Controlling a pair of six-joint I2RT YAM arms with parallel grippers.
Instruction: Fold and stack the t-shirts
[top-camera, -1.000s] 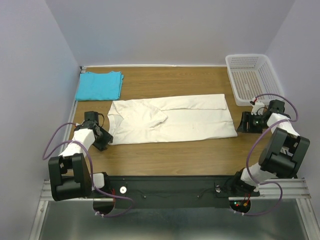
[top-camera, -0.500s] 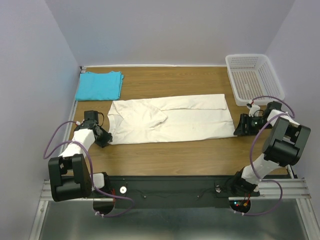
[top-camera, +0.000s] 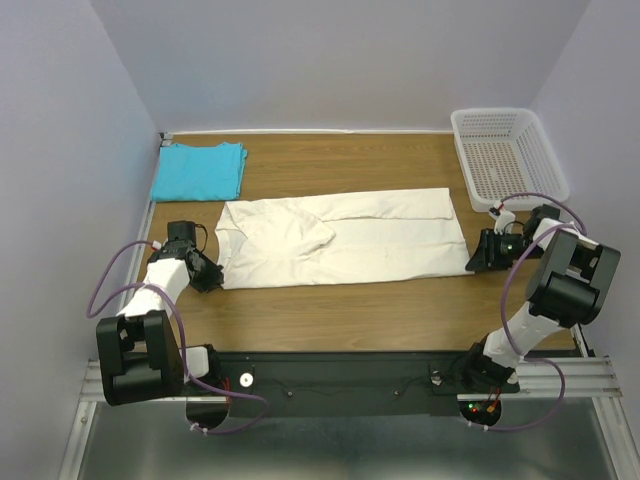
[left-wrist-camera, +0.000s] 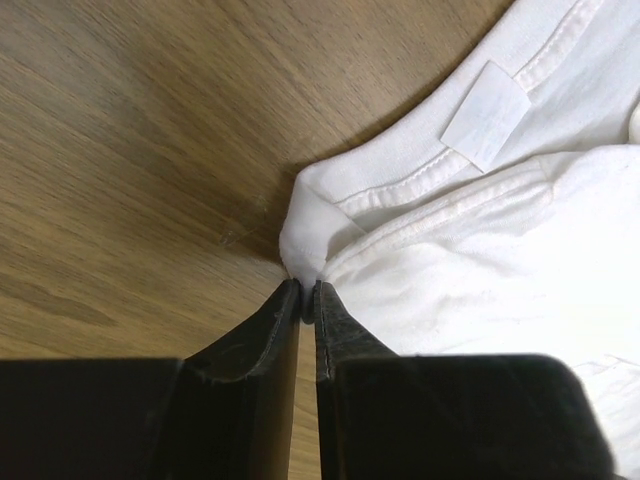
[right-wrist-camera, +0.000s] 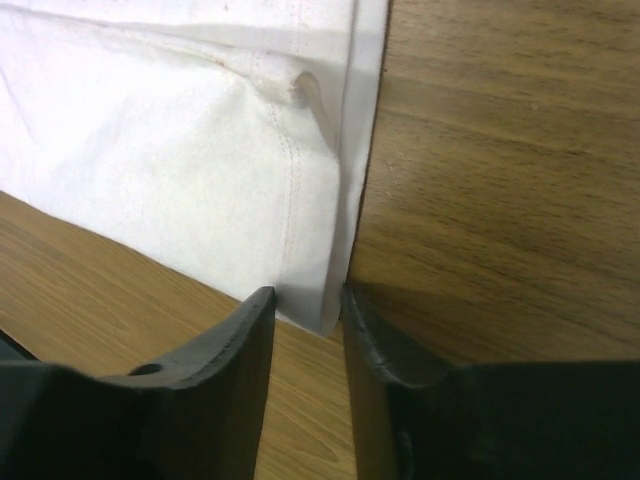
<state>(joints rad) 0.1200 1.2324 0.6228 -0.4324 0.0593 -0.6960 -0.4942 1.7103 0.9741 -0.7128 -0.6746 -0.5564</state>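
Observation:
The cream-white t-shirt (top-camera: 345, 240) lies folded into a long strip across the middle of the table. The turquoise t-shirt (top-camera: 200, 171) lies folded at the back left. My left gripper (top-camera: 210, 277) is at the cream shirt's near left corner. In the left wrist view the gripper (left-wrist-camera: 307, 290) is shut on the tip of that corner by the collar (left-wrist-camera: 480, 250). My right gripper (top-camera: 474, 255) is at the shirt's near right corner. In the right wrist view the gripper (right-wrist-camera: 305, 300) is open, with the hem corner (right-wrist-camera: 170, 150) between the jaws.
A white mesh basket (top-camera: 494, 112) stands at the back right, just behind my right arm. Bare wood lies in front of the cream shirt up to the table's near edge.
My right gripper has slid left from beside the shirt onto its near right hem corner. My left gripper has edged in to the shirt's near left corner.

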